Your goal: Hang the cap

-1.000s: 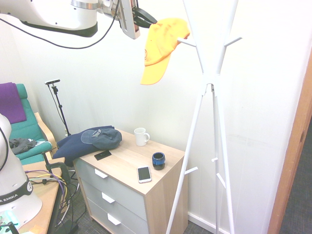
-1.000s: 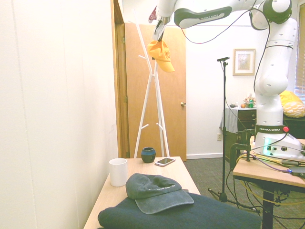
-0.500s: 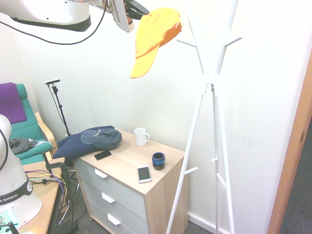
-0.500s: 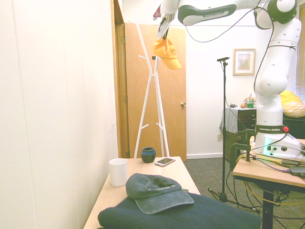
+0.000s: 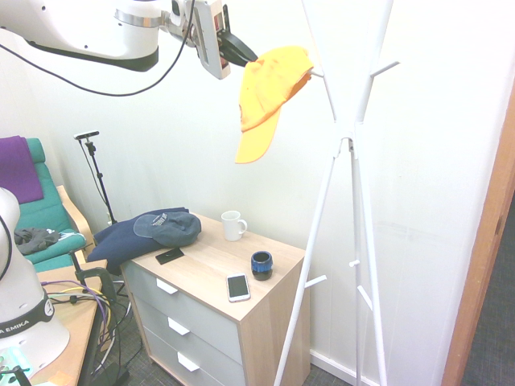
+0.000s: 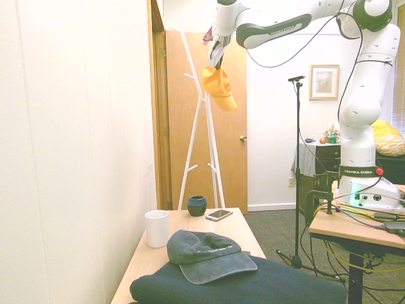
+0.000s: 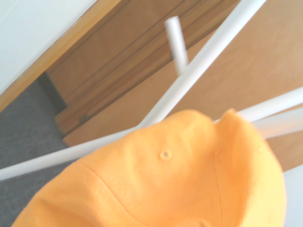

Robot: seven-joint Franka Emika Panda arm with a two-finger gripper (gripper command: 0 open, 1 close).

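I am looking at a white arm [image 5: 88,32] reaching in high across the room toward a tall white coat stand [image 5: 348,129] that is standing against the wall beside a wooden door [image 6: 231,126]. Below the stand, a low wooden dresser [image 5: 217,310] with grey drawers is serving as the surface. On its far end a folded navy garment [image 5: 121,237] is lying with a dark cap [image 5: 167,227] resting on top of it. Along the rest of the surface, a white mug [image 5: 233,225] is sitting near the wall, a small dark blue cup [image 5: 261,264] is sitting closer to the stand, a phone [image 5: 237,287] is lying just beside that cup, and a small black flat item [image 5: 169,256] is lying near the garment.

Up high, the gripper [image 5: 241,53] is holding the yellow cap [image 5: 269,92] at the back of its crown, with the jaws pinching the fabric. The cap is hanging in the air with its brim pointing downward, and its crown is sitting against one of the stand's upper pegs [image 5: 315,74]. From the first exterior view I cannot tell whether the peg is going inside the cap or only touching it. In the second exterior view the cap [image 6: 219,87] is overlapping the stand's [image 6: 204,120] upper part, just under the gripper [image 6: 216,60].

In the wrist view the cap's [image 7: 161,184] orange crown is filling the lower half, with a small eyelet showing, and the stand's white rods [image 7: 199,71] are crossing behind it.
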